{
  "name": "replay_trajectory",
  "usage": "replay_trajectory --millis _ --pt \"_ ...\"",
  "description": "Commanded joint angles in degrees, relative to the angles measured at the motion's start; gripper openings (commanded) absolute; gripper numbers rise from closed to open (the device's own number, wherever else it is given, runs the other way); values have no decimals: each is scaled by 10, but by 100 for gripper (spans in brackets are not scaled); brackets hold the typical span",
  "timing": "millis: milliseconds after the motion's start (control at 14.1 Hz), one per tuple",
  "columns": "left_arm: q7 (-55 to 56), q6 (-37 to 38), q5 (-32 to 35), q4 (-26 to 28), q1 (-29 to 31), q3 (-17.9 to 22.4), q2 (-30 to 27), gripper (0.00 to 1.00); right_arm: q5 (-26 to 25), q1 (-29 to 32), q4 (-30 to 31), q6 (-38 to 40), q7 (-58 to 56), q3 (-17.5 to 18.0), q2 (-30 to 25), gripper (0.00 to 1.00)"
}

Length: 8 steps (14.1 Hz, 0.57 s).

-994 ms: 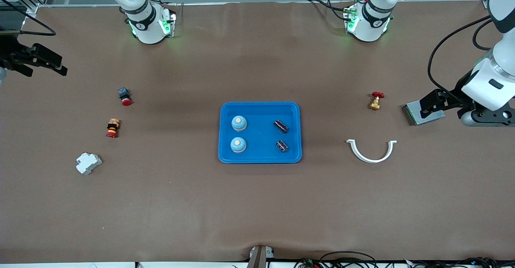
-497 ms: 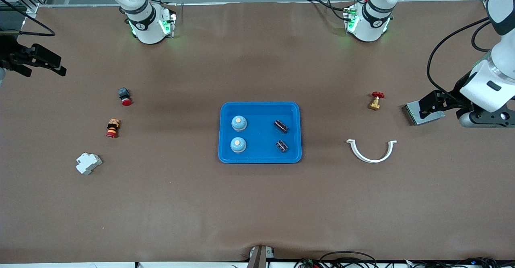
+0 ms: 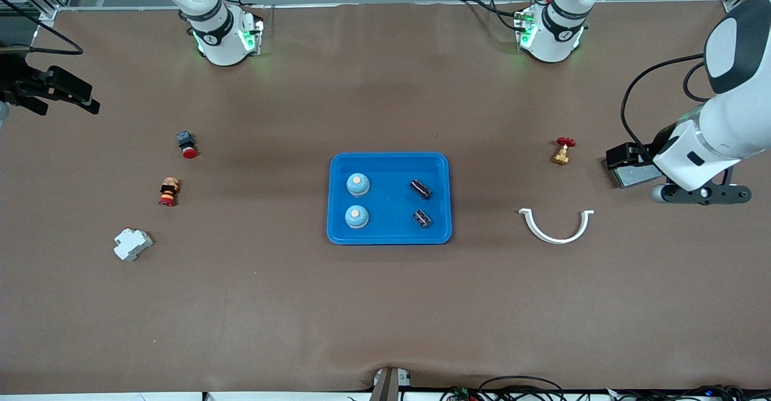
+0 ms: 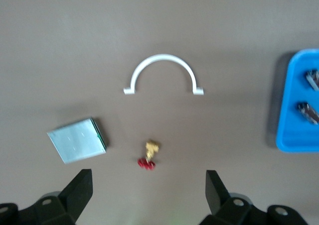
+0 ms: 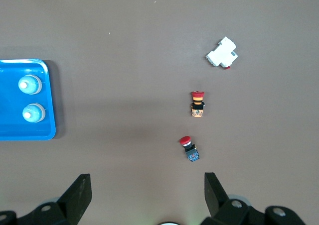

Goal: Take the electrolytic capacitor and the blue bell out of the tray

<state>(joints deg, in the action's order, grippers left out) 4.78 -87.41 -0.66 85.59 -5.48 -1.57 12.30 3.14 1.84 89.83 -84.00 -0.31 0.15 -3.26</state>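
Observation:
Two light-blue bells (image 3: 358, 185) (image 3: 356, 216) and two black capacitors (image 3: 421, 188) (image 3: 423, 218) lie in the blue tray (image 3: 389, 157) at the table's middle. The bells also show in the right wrist view (image 5: 29, 84), the capacitors in the left wrist view (image 4: 309, 111). My left gripper (image 3: 623, 155) (image 4: 148, 177) is open and empty, up in the air over the left arm's end of the table, above a grey plate. My right gripper (image 3: 91, 101) (image 5: 146, 177) is open and empty, up over the right arm's end.
Toward the left arm's end lie a grey plate (image 3: 632, 176), a brass valve with a red handle (image 3: 562, 151) and a white half-ring clamp (image 3: 556, 225). Toward the right arm's end lie a red push button (image 3: 187, 144), a stacked orange-and-black part (image 3: 169, 191) and a white breaker (image 3: 132, 244).
My left arm's wrist has swung and its gripper has shifted a little over the grey plate. My right gripper has hardly moved. The things in the tray have not moved.

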Motion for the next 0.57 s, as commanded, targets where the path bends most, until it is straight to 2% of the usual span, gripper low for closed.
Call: replay_trajectory --millis 0,71,213,497 --pt "8 24 -48 -6 -8 2 11 100 -6 7 25 -17 -1 5 -16 100" --pt "29 23 -63 -8 -15 0 15 100 -6 7 30 -18 0 5 -17 100" --pt "142 19 -101 -11 -32 -5 27 100 2 6 71 -33 7 5 -32 100" --pt "360 -58 -130 -14 -126 -5 55 100 25 -1 249 -154 18 11 -108 100"
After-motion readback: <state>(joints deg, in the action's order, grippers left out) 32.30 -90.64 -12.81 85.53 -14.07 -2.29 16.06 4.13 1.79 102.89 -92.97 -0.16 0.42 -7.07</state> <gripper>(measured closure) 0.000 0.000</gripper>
